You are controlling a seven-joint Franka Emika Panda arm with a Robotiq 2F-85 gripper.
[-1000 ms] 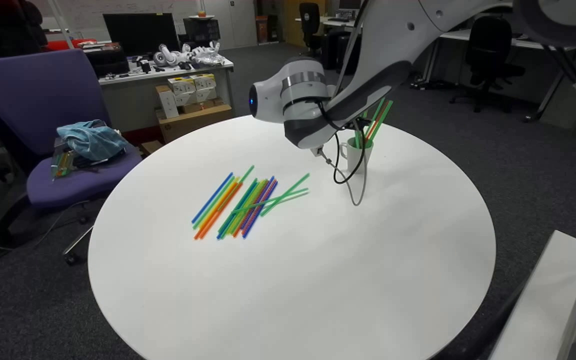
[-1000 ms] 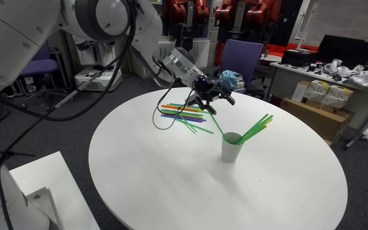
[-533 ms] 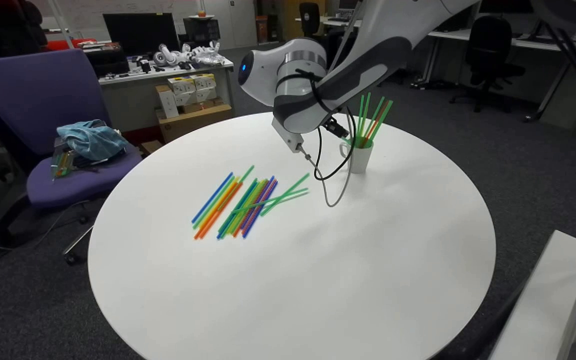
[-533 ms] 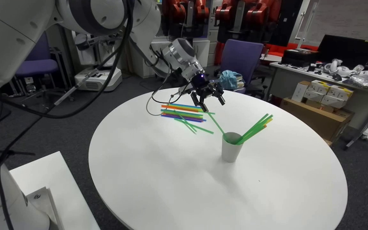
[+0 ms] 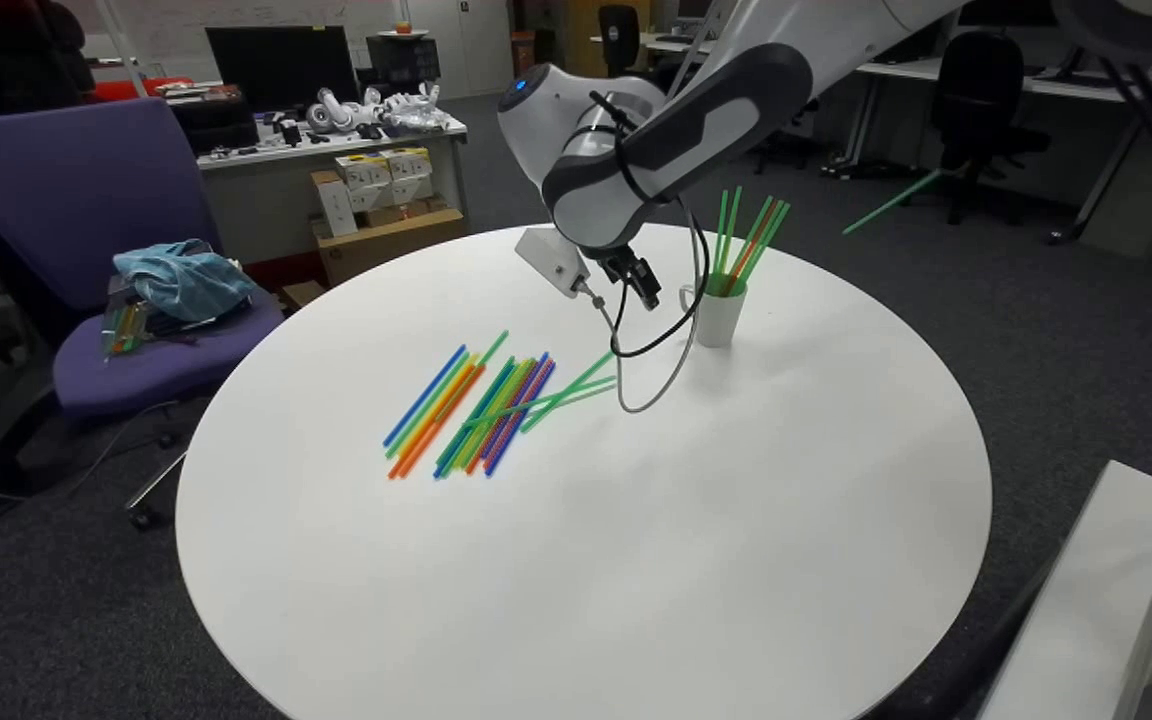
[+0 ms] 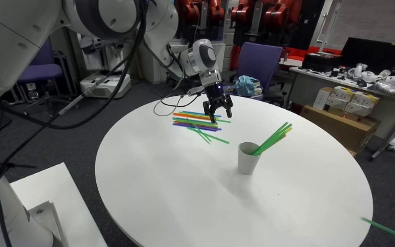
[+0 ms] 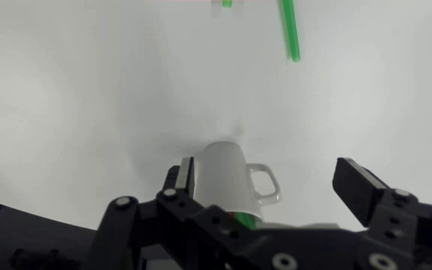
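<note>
Pincer (image 6: 222, 118) aimed steeper downward than half a second ago, fingers apart, near white mug (image 6: 247, 164). Mug upright on bench (image 6: 170, 192), unmoved, mostly green straws (image 6: 272, 138) leaning inside; one straw has left its rim. Loose green straw (image 6: 388, 230) now shows out at bench edge; it is airborne.

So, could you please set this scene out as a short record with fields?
gripper: open, holding nothing, above the table
white mug: upright on the table
straws in the mug: mostly green, leaning on the rim
straws on the table: two groups of mixed colours, green ones crossing one group
lone straw: green, away from the others; in mid-air, not held
purple chair: blue cloth over its seat
</note>
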